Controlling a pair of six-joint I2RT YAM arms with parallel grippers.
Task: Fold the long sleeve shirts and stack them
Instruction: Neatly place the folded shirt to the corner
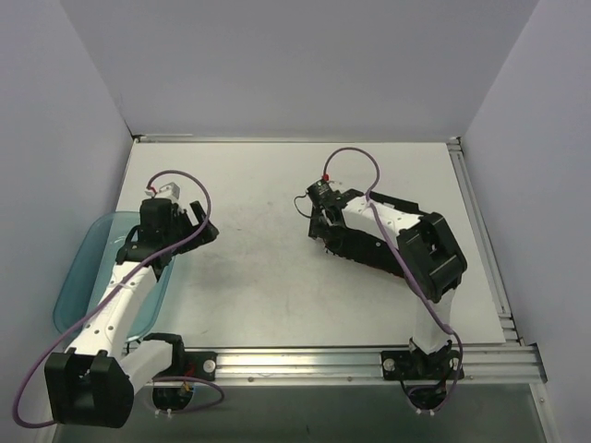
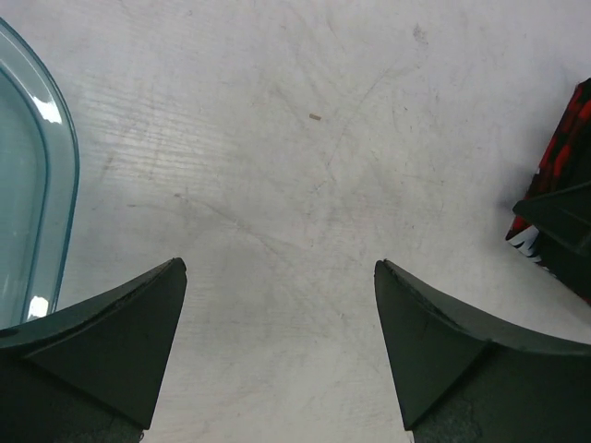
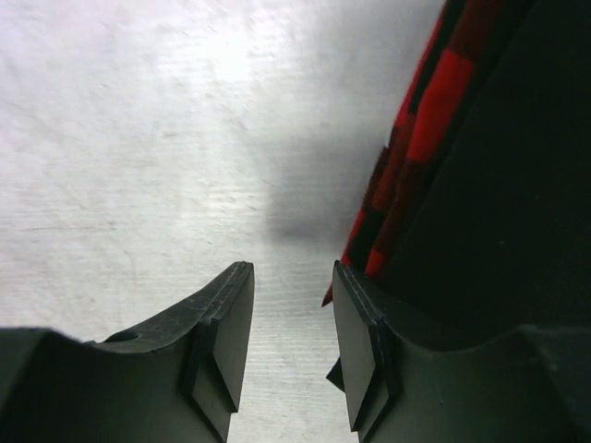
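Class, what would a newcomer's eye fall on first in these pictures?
The red-and-black check shirt stands out, lying beside the right end effector near the middle of the table. Next comes the translucent teal tub at the left edge, under the left arm.

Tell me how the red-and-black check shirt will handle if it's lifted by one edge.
Probably floppy: the red-and-black check shirt is cloth, its edge rumpled beside the right gripper, so a lifted edge should droop. Likely light; pushed, it should bunch or drag on the smooth table, not roll.

Left hand (image 2: pixel 279 268) agape over white table (image 2: pixel 295 120)
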